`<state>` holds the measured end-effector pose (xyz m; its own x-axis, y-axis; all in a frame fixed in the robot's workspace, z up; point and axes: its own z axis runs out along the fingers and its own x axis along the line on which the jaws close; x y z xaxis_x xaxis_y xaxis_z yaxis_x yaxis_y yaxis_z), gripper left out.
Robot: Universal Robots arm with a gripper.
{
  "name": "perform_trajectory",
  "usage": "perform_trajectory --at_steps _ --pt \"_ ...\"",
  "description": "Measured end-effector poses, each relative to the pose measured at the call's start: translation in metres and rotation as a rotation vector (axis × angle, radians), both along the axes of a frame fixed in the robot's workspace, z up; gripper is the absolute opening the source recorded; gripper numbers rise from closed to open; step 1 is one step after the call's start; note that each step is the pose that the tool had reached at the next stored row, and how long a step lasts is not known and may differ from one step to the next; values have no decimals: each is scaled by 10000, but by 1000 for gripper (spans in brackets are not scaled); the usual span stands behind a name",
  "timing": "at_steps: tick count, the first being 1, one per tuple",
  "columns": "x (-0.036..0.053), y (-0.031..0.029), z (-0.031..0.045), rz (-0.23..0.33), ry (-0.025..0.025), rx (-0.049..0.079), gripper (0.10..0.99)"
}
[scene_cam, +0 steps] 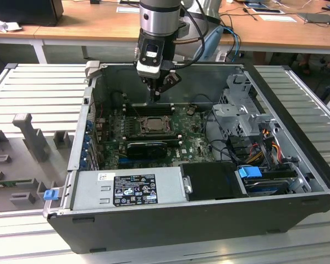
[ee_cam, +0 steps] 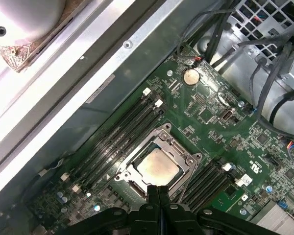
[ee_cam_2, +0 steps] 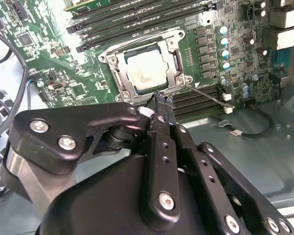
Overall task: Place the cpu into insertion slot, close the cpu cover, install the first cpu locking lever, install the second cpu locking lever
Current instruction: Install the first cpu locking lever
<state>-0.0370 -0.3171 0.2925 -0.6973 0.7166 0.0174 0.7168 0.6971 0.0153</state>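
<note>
The chip (ee_cam_2: pixel 146 72) sits flat in its socket (ee_cam_2: pixel 119 77) just beyond the pincer (ee_cam_2: pixel 161 100) tips, silver frame (ee_cam_2: pixel 174 61) lowered around it. The pincer's fingers are pressed together, empty. Beside them a thin wire lever (ee_cam_2: pixel 206 96) juts out: springy, slick, likely best pushed near its end.

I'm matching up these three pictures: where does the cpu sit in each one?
Exterior view: cpu mid-board, close by the gripper.
Second wrist view: cpu framed by the cpu cover, beyond the gripper.
First wrist view: cpu just past the gripper.
Shared landmark: black memory slots beside the cpu.
</note>
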Motion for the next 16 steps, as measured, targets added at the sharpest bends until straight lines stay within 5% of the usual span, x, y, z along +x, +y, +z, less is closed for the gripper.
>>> perform_trajectory --at_steps 16 --pt "0 0 0 1967 0 1 106"
